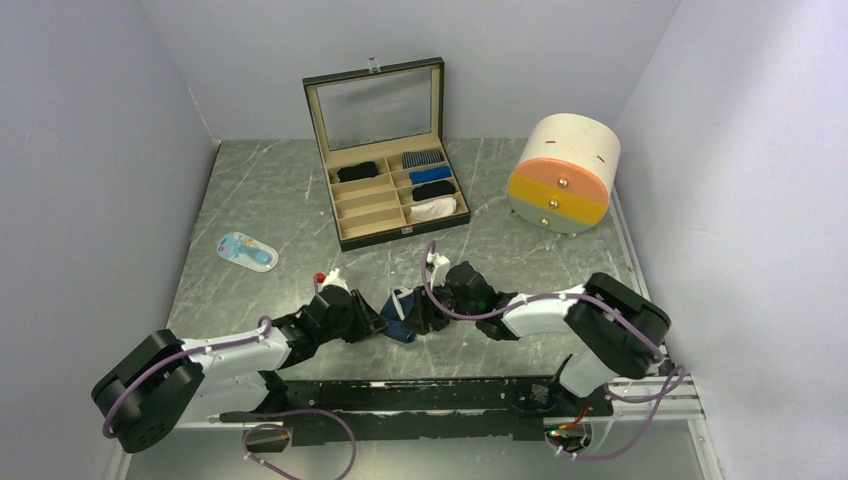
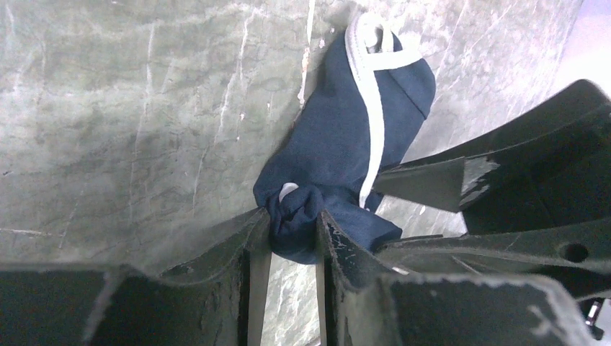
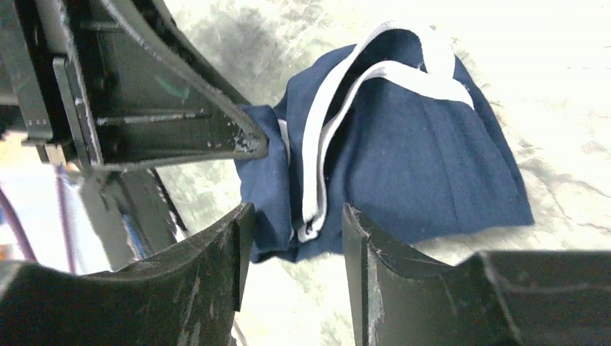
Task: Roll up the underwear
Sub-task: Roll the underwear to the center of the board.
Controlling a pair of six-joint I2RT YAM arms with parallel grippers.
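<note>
The navy underwear (image 2: pixel 339 137) is pinched in the left jaws and straddled by the half-open right jaws, so the roll's best wound snug.

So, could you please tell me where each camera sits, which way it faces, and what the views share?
Top external: fixed above and behind the bases, looking down on the table; both arms show.
Left wrist: on the left arm, looking along the left end effector, shut on the navy underwear.
Right wrist: on the right arm, looking past the open right end effector at the same garment.
Shared: both wrist views show the navy underwear and the other arm's fingers.
</note>
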